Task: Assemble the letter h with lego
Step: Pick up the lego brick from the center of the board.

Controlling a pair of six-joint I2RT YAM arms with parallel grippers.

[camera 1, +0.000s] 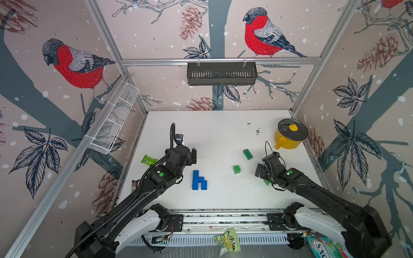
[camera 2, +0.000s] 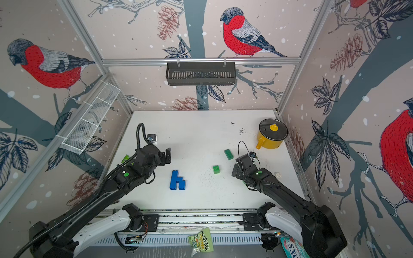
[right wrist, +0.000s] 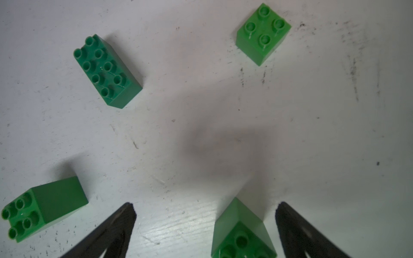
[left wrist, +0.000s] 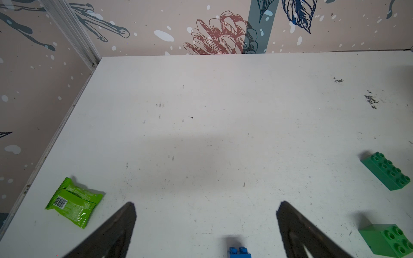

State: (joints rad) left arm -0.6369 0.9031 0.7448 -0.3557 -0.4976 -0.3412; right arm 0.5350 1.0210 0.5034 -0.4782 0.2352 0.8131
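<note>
Both arms reach forward from the near rail [camera 1: 223, 217] over the desk [camera 1: 219, 134]. The left claw [left wrist: 205, 208] hangs released and empty just past the top of the blue lego h [camera 1: 199, 181], which lies flat at mid-desk. The right claw [right wrist: 205, 208] is likewise released, jaws spread either side of a green square brick [right wrist: 240, 225], not touching it. Farther out sit a second green square brick [camera 1: 236, 169] and a green oblong brick [camera 1: 247, 154].

Green brick [camera 1: 267, 182] at three o'clock of the blue h [camera 1: 199, 181] mostly hidden under right arm [camera 1: 312, 192], green packet [camera 2: 126, 158] at ten o'clock half covered by left arm [camera 2: 116, 183]
</note>
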